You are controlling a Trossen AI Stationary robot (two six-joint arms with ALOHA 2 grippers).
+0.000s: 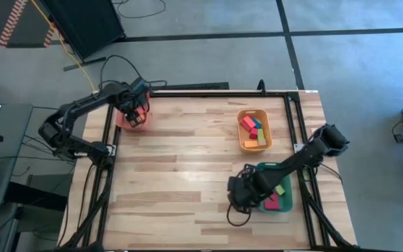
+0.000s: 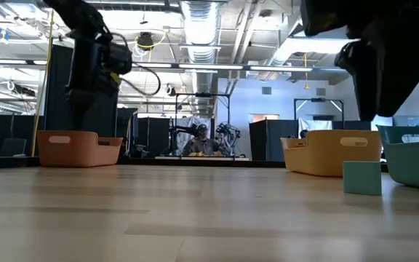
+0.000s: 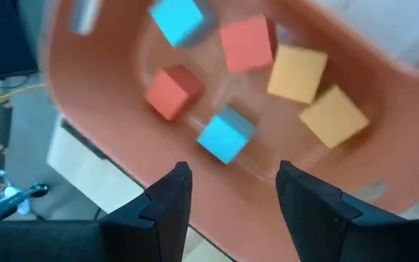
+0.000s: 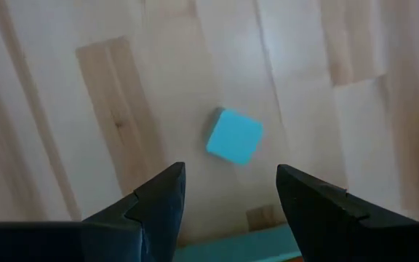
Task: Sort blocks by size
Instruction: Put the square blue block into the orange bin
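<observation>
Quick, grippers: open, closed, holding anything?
Left gripper: open, empty, above the red-orange tray holding small cubes.
Right gripper: open, empty, above the teal cube on the table.

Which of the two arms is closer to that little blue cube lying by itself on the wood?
The right. The right gripper hangs open just above the teal cube, beside the green tray. The left gripper is far across the table, over the red-orange tray.

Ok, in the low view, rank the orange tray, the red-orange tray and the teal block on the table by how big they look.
1. Orange tray
2. Red-orange tray: only a little smaller in the picture; it may simply sit farther from the camera, so treat these two as unsure.
3. Teal block: clearly smallest.
</observation>
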